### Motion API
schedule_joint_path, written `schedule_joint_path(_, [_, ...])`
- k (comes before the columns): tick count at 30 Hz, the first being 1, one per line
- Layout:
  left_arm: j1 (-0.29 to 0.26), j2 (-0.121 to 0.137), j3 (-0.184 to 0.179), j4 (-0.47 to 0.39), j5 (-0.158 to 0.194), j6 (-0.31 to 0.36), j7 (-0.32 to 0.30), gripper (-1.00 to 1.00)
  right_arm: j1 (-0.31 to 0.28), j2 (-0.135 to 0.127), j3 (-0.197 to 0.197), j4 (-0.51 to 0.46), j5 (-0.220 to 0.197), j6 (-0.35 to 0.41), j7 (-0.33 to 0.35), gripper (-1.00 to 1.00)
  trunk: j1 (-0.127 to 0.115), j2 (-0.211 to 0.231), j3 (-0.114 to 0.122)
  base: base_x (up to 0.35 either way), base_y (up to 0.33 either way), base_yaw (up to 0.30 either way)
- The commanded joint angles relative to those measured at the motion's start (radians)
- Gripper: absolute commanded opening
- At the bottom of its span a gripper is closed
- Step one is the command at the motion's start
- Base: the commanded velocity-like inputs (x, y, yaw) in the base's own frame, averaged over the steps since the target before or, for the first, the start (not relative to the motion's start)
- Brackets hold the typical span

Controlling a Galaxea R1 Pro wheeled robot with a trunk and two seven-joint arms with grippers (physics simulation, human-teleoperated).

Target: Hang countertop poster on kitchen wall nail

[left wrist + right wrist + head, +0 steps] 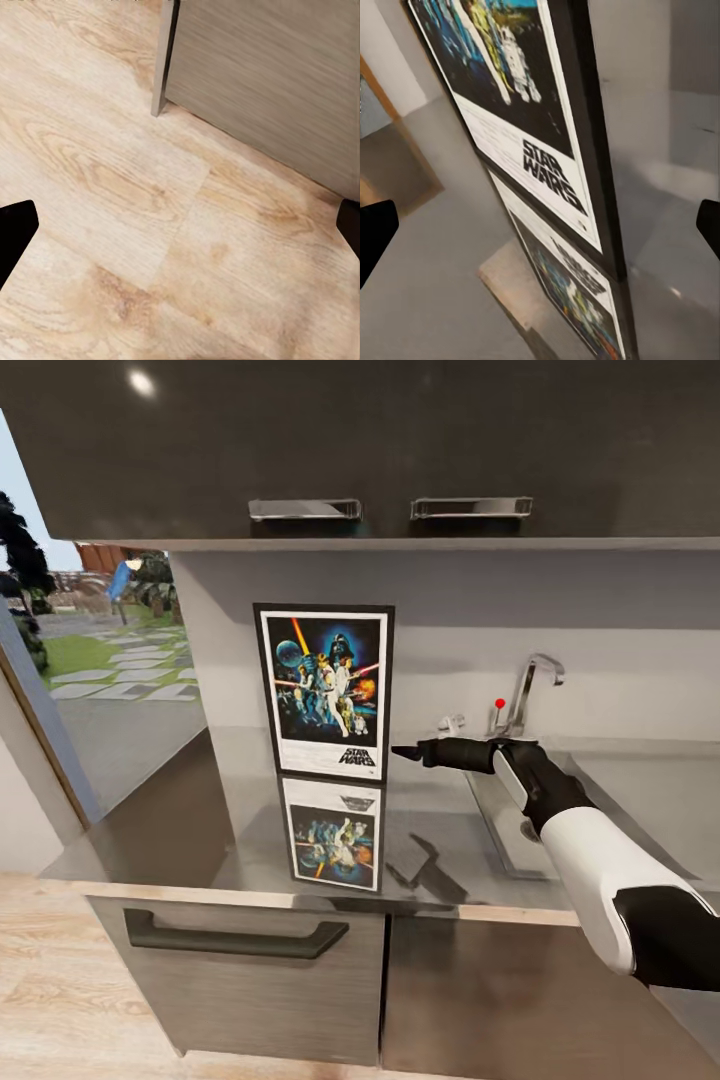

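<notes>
The poster (324, 692) stands upright on the kitchen countertop (180, 830), leaning at the pale wall, its image mirrored in the glossy top. Just right of its frame, apart from it, the right gripper (408, 753) reaches in with jaws spread wide, holding nothing (the sink tap (528, 690) rises behind). The left gripper (180, 232) hangs spread over wood floor (112, 187).

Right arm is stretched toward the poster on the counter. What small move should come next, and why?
Probably ease the right gripper a little further toward the poster, so its right edge passes between the fingers. The poster stands upright on the kitchen countertop; the gripper is open, just beside the frame and apparently short of it.
</notes>
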Motion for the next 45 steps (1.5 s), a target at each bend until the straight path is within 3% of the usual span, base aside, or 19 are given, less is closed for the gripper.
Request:
schedule_joint_path(1, [0.0, 0.0, 0.001, 0.0, 0.01, 0.002, -0.007, 1.0, -0.001, -0.001, 0.006, -0.001, -0.01, 0.008, -0.001, 1.0, 0.0, 0.0, -0.001, 0.058, 0.0, 0.0])
schedule_joint_path(16, [0.0, 0.0, 0.001, 0.0, 0.01, 0.002, -0.007, 1.0, 0.0, -0.004, 0.008, -0.001, -0.009, 0.003, 0.126, 1.0, 0.0, 0.0, -0.001, 0.011, 0.0, 0.0])
schedule_joint_path(20, [0.0, 0.0, 0.001, 0.0, 0.01, 0.001, -0.007, 1.0, 0.001, -0.005, 0.008, 0.0, -0.008, -0.035, 0.149, 1.0, 0.0, 0.0, -0.001, 0.0, 0.0, 0.0])
schedule_joint_path(45, [0.0, 0.0, 0.001, 0.0, 0.01, 0.001, -0.007, 1.0, 0.001, -0.004, 0.008, 0.016, -0.007, -0.058, 0.157, 1.0, 0.0, 0.0, -0.001, 0.096, 0.0, 0.0])
